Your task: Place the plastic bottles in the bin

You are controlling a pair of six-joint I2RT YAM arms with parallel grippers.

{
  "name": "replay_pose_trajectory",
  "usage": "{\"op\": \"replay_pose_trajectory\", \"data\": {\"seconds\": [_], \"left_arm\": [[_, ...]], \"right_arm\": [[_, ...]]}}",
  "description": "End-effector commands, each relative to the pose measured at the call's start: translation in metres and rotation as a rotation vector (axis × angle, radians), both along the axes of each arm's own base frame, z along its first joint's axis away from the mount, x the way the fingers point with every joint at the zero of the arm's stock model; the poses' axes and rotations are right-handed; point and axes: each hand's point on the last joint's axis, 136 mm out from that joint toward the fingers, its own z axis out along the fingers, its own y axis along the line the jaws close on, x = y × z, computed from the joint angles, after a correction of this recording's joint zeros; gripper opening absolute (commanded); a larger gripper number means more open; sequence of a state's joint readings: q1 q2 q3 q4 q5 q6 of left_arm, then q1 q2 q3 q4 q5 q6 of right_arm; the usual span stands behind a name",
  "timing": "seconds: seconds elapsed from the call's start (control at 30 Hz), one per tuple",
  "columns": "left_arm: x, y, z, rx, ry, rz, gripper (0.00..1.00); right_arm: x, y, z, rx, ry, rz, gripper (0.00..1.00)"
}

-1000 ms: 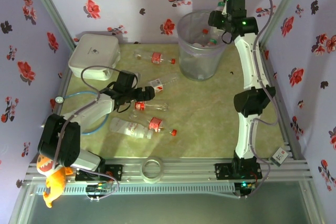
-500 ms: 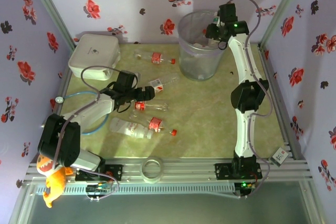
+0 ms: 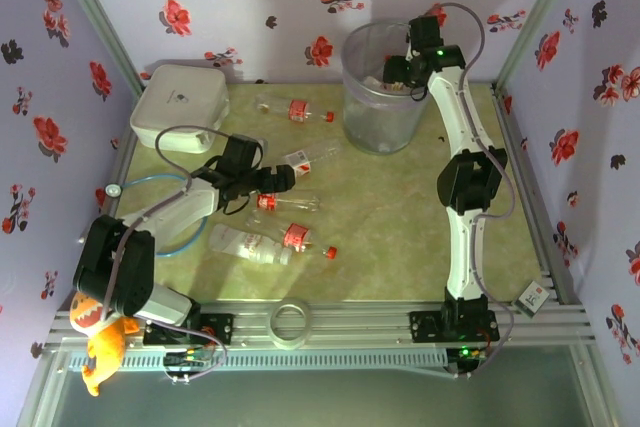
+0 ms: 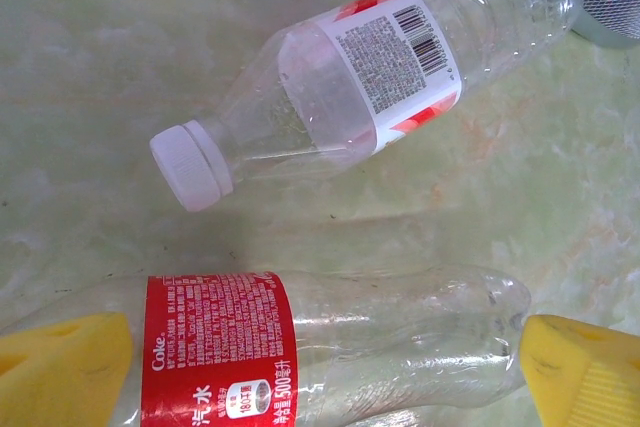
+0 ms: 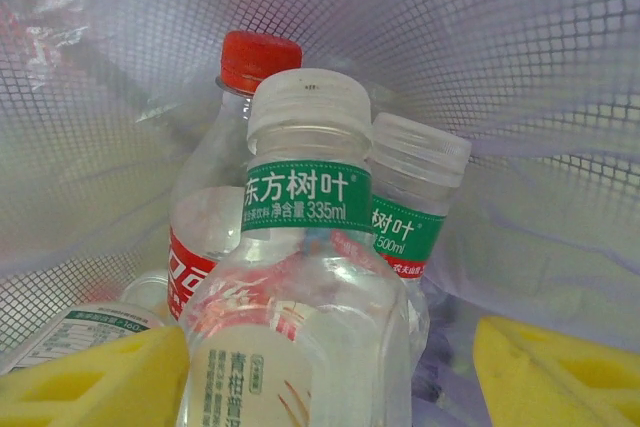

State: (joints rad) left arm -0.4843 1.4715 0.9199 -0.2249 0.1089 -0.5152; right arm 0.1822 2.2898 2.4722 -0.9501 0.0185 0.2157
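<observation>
Over the mouth of the bin (image 3: 380, 122), my right gripper (image 3: 398, 72) points down inside. Its yellow pads stand apart, so the right gripper (image 5: 325, 387) is open. A clear bottle with a green neck band (image 5: 310, 277) stands between them, against the left pad (image 5: 90, 377) and clear of the right one. Behind it sit a red-capped bottle (image 5: 225, 197) and another green-banded one (image 5: 415, 197). My left gripper (image 3: 283, 179) hangs open over a red-labelled Coke bottle (image 4: 300, 337) that lies between its pads. A white-capped bottle (image 4: 380, 77) lies just beyond. More bottles (image 3: 295, 109) (image 3: 260, 242) lie on the table.
The bin's mesh wall (image 5: 500, 47) closes round the right gripper. A flat white box (image 3: 180, 107) sits at the back left. A tape roll (image 3: 292, 322) lies on the front rail and an orange toy (image 3: 100, 347) hangs by the left base. Flowered walls enclose the table.
My right gripper has dropped from above the bin's rim into its mouth, and its jaws have opened off the green-banded bottle. The left arm has not moved.
</observation>
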Motion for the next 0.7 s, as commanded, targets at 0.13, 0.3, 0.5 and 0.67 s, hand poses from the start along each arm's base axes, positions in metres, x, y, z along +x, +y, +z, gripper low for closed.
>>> {"op": "replay_pose_trajectory", "data": {"seconds": [0.13,0.3,0.5,0.67], "left_arm": [[0.003,-0.007,0.006,-0.018,-0.004,-0.012,1.00],[0.006,-0.009,0.010,-0.010,-0.011,-0.030,1.00],[0.010,-0.017,0.017,-0.010,-0.013,-0.080,1.00],[0.013,-0.022,0.019,0.024,-0.009,-0.135,1.00]], "right_arm": [[-0.009,0.007,0.046,0.007,-0.081,0.037,0.76],[-0.019,0.008,0.096,0.032,-0.184,0.050,0.79],[-0.042,0.006,0.149,0.048,-0.283,0.072,0.86],[-0.071,0.004,0.170,0.040,-0.306,0.108,0.99]]}}
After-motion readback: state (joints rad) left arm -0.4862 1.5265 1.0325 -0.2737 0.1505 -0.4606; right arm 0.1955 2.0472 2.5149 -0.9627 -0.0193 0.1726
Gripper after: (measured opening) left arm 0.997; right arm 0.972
